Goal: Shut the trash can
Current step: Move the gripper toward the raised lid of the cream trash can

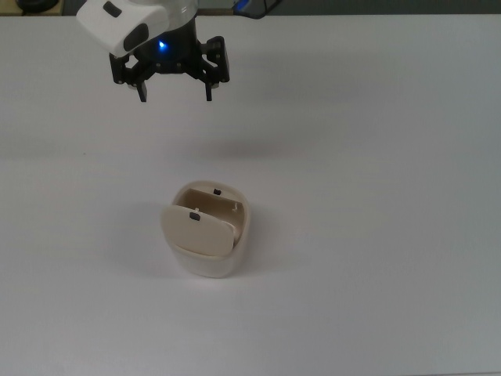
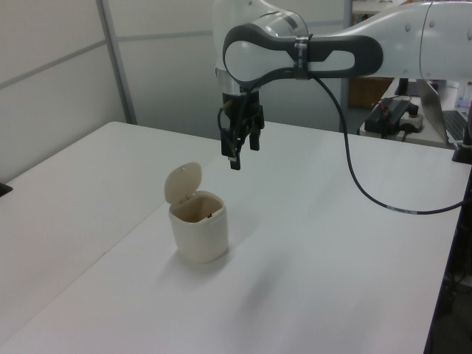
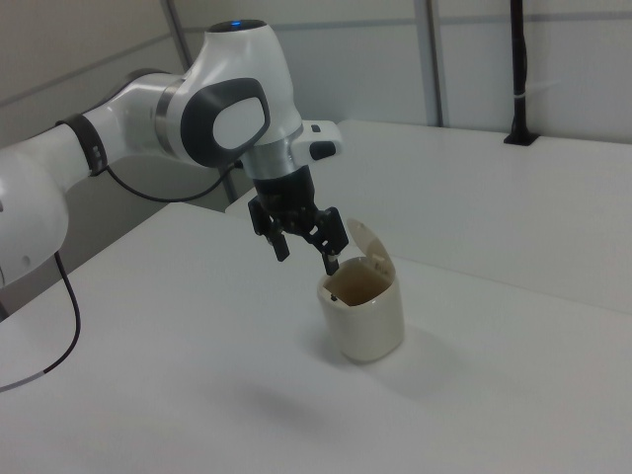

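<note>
White table [image 1: 376, 196] (paneled walls [image 2: 59, 44] behind) bears the open trash can [image 1: 205, 243].

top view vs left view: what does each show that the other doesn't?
Top view only: the dark tab on the lid's outer face. Left view only: the gripper hanging above the table, clear of the trash can, plus the arm's black cable. Both: open gripper, lid raised, can upright.
</note>
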You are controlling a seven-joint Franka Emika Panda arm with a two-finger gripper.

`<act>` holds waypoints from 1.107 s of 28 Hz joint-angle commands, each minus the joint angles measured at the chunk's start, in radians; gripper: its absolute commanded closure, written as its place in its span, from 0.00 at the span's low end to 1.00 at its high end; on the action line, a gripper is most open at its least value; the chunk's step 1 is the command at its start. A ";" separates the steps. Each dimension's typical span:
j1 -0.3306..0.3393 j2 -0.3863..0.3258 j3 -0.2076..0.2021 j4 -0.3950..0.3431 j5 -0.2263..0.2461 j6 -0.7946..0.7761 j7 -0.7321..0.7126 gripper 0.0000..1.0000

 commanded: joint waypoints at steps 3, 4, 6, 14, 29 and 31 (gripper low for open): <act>0.013 -0.014 -0.009 -0.008 -0.022 -0.028 -0.021 0.44; 0.013 -0.015 -0.009 -0.008 -0.022 -0.032 -0.020 0.61; 0.013 -0.016 -0.011 -0.005 -0.019 -0.049 -0.017 0.91; 0.013 -0.014 -0.009 -0.005 -0.010 -0.061 -0.018 1.00; 0.013 -0.009 -0.006 -0.005 -0.005 -0.049 -0.015 1.00; 0.011 -0.002 -0.012 -0.003 0.015 -0.029 -0.014 1.00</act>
